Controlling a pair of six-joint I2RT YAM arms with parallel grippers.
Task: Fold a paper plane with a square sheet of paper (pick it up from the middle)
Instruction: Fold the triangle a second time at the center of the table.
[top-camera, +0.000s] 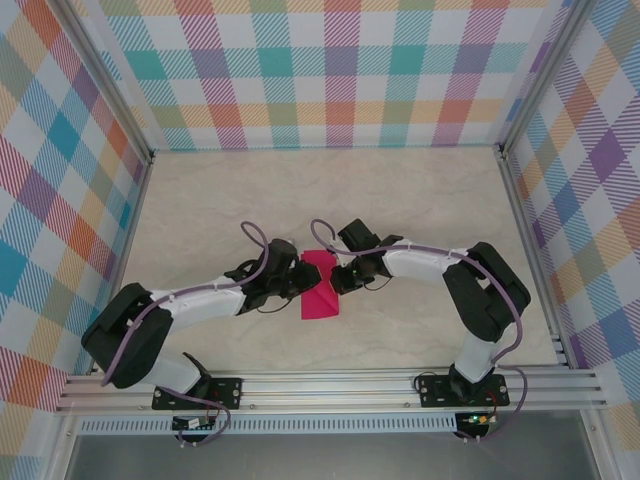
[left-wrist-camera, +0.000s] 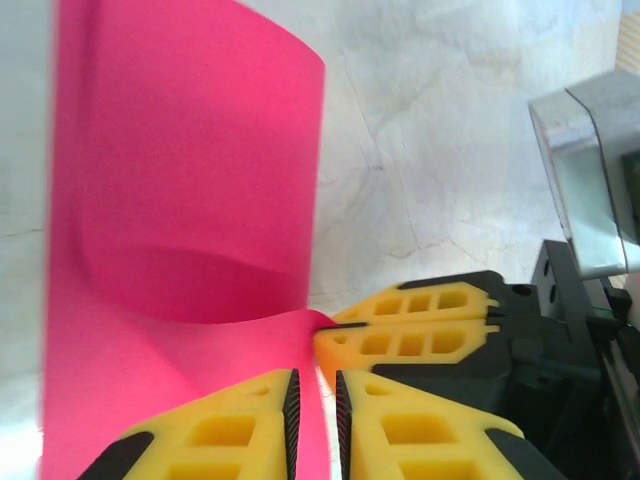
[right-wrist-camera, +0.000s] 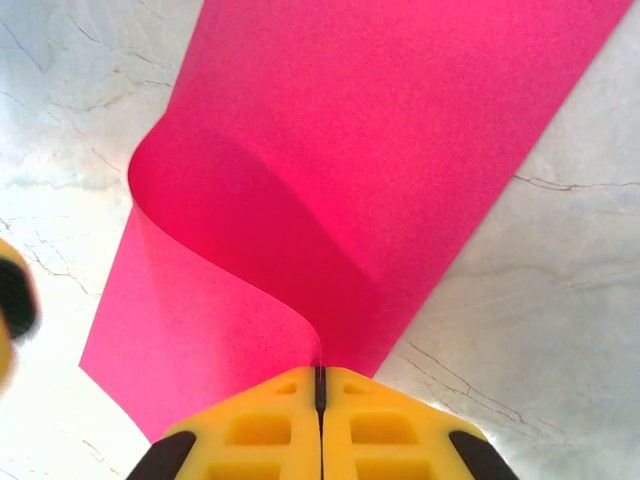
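The square sheet of paper (top-camera: 322, 296) is bright magenta and lies mid-table between my two grippers, one side curled up off the surface. My right gripper (right-wrist-camera: 320, 372) is shut on the edge of the paper (right-wrist-camera: 400, 150), which bends up in a loop from its tips. In the left wrist view the same right gripper (left-wrist-camera: 335, 326) pinches a raised fold of the paper (left-wrist-camera: 180, 180). My left gripper (left-wrist-camera: 313, 380) stands narrowly open, the sheet lying beyond the gap with a sliver of light beside it. From above, the left gripper (top-camera: 291, 279) and right gripper (top-camera: 341, 278) face each other across the sheet.
The pale marble tabletop (top-camera: 420, 200) has free room behind and to both sides. Plaid walls (top-camera: 340, 70) close in the back and sides. An aluminium rail (top-camera: 330, 385) carrying the arm bases runs along the near edge.
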